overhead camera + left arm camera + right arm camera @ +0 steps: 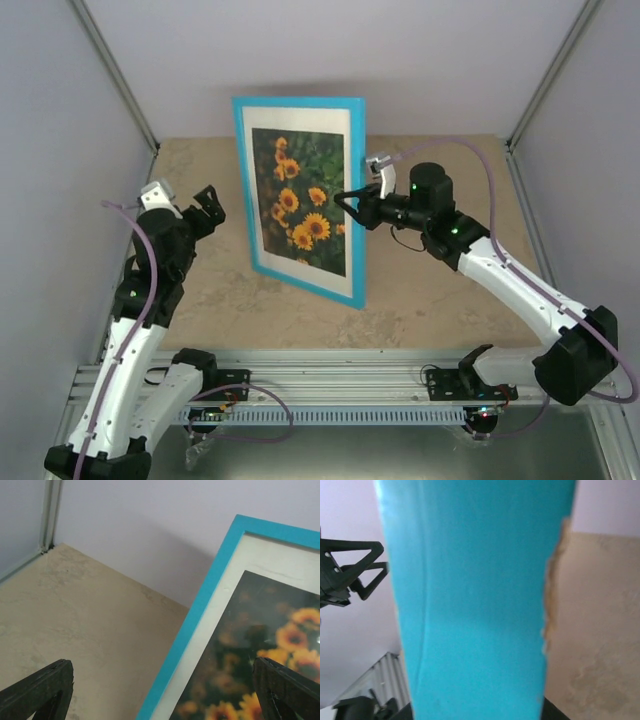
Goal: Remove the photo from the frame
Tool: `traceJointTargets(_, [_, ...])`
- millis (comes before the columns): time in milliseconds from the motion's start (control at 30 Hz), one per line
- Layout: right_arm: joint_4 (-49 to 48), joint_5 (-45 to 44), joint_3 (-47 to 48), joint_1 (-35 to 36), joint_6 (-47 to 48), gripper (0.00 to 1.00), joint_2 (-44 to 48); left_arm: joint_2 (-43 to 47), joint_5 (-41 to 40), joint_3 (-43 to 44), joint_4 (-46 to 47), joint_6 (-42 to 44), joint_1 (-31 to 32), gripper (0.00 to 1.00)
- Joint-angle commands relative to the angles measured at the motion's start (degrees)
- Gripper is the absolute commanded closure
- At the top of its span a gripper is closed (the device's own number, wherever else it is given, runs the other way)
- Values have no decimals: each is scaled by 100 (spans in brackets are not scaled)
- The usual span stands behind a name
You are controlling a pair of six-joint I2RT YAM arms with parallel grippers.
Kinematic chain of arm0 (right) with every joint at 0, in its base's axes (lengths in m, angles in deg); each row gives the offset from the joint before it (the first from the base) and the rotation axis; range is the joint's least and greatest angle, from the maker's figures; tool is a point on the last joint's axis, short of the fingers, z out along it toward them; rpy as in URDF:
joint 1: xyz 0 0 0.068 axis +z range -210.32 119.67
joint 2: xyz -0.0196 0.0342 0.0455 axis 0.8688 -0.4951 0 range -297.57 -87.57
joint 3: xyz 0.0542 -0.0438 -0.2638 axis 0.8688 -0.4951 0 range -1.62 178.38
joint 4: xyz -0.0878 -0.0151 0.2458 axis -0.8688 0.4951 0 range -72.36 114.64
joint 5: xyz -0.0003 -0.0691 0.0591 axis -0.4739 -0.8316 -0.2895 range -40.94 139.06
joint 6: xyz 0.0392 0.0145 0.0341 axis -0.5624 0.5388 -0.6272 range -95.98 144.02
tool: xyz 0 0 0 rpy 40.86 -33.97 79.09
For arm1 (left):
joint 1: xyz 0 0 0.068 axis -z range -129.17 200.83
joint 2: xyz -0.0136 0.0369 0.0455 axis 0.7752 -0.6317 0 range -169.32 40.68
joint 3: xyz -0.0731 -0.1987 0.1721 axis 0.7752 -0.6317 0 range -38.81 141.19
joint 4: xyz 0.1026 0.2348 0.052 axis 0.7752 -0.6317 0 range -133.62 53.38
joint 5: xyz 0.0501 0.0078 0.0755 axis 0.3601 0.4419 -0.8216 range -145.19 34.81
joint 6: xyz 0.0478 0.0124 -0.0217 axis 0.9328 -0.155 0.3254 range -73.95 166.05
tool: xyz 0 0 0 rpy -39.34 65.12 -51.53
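Frame upright, stiff, light; right pincer clamps its right edge. Left pincer wide, left of frame. Photo thin, bendy, likely creases: take by edge, from frame back.

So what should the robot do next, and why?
Probably bring the open left gripper in to the left edge of the frame. The right gripper pinches the right edge, holding it upright; the photo sits inside, and the left gripper touches nothing.
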Motion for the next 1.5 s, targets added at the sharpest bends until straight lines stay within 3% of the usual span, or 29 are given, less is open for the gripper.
traceJointTargets(0, [-1069, 1908, -472, -585, -1213, 99, 39, -177, 456, 97, 38, -64, -20, 1])
traceJointTargets(333, [-1124, 3154, -1298, -1460, -1465, 100, -708, -604, 885, -2, -66, -57, -26, 1])
traceJointTargets(667, [-163, 3634, -1573, -2521, -181, 100, -1781, -1102, 1415, -321, -24, -97, -21, 1])
traceJointTargets(933, [353, 3506, -1424, -3100, 624, 99, -2738, -1731, 2204, -587, 156, -165, -22, 4])
traceJointTargets(1233, [1170, 2574, -632, -3229, 1192, 99, -3586, -2000, 2768, -1307, 798, -576, 122, 6])
traceJointTargets(1367, [1430, 2412, -218, -3245, 1357, 95, -4014, -2108, 2700, -1484, 960, -710, 439, 6])
traceJointTargets(1467, [1524, 2300, -55, -3296, 1393, 85, -4208, -2193, 2541, -1608, 1069, -796, 625, 6])
